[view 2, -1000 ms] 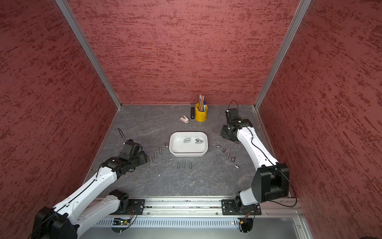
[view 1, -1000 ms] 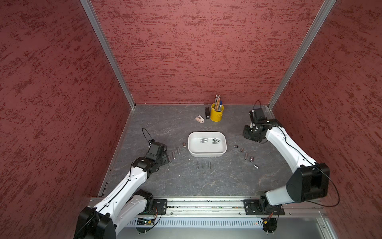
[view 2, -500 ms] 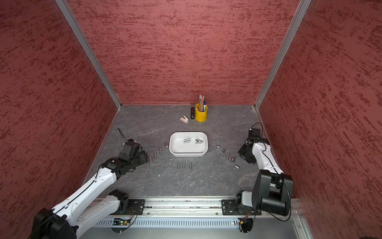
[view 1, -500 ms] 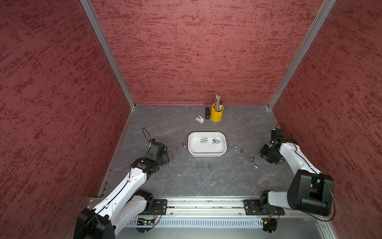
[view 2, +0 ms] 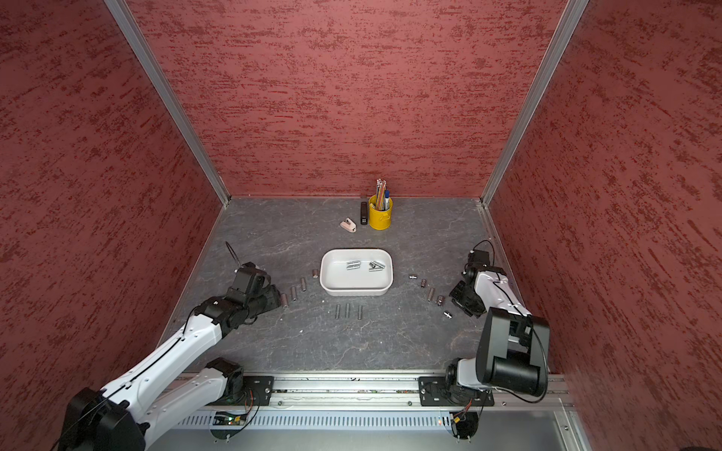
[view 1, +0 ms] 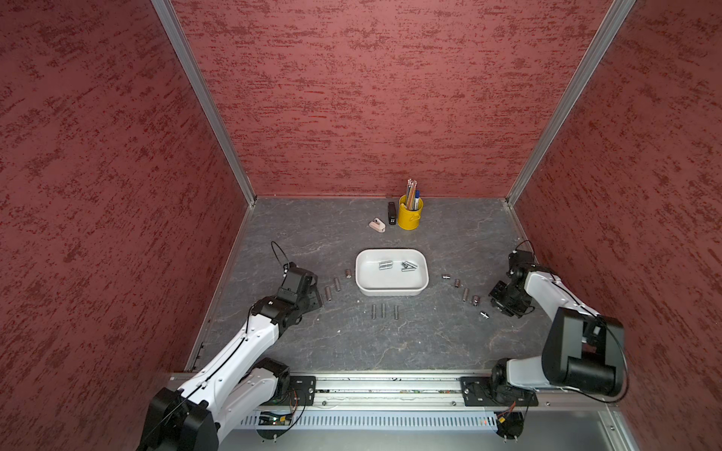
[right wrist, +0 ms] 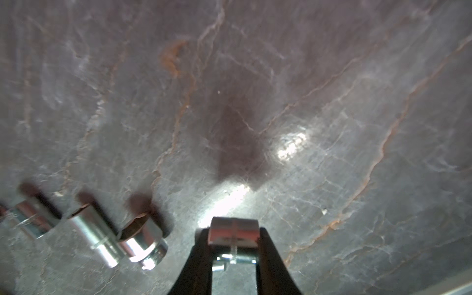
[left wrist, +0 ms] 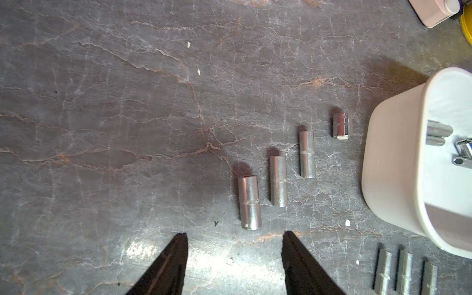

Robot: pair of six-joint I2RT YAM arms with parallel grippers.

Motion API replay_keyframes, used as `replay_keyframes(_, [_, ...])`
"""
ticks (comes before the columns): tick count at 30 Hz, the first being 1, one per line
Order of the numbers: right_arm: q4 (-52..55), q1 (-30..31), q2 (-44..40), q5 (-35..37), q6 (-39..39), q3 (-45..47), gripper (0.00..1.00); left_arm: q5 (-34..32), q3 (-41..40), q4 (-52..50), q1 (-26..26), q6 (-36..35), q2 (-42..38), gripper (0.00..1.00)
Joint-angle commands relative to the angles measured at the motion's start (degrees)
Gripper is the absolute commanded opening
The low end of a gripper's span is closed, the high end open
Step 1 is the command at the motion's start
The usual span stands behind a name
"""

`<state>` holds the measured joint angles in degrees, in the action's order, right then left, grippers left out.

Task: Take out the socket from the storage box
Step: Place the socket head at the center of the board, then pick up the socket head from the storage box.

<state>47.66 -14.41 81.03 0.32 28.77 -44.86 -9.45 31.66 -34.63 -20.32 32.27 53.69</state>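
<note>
The grey stone-patterned table (view 1: 390, 343) is taken up at its middle by the white storage box (view 1: 392, 292). In it a few sockets (view 1: 408, 266) are seen lying on their sides toward the far wall, some of them touching. A left row (left wrist: 278, 181), a front row (view 1: 383, 311) and a right row (view 1: 465, 293) of sockets are laid out on the table around the box. The left gripper (left wrist: 235, 233) is held low beside the left row, its jaws spread and nothing between them. The right gripper (right wrist: 233, 236) is clamped on a short socket (right wrist: 233, 228) just above the table, by the near end of the right row and well apart from the box. Set-down is judged to be the step in hand. If the piece is let go before it rests flat, it could topple and roll into the neighbouring socket (right wrist: 141, 237), which could also be knocked by the widening jaws. The box is not yet emptied. At the next pick, touching sockets could be dragged along together, or the light box shifted by a jaw caught on its wall
</note>
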Motion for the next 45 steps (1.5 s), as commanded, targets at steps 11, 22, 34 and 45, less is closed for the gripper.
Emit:
replay_keyframes(11, [-4.16,-0.38,4.18,1.17,0.68,0.68,0.38,-0.20,-0.08,1.15,-0.26,-0.85,0.15,0.62])
replay_keyframes(22, [-3.90,-0.35,3.25,-0.12,0.43,0.66,0.48,-0.38,0.06,1.04,-0.29,-0.81,0.28,0.62])
replay_keyframes(34, [0.27,-0.28,-4.12,1.69,0.78,-1.25,0.56,-0.74,-0.06,0.97,-0.34,-0.63,-0.30,0.62])
replay_keyframes(45, [0.36,9.79,-12.82,3.01,-1.80,-3.71,0.51,2.79,12.41,-1.10,-10.74,-4.10,4.70,0.57])
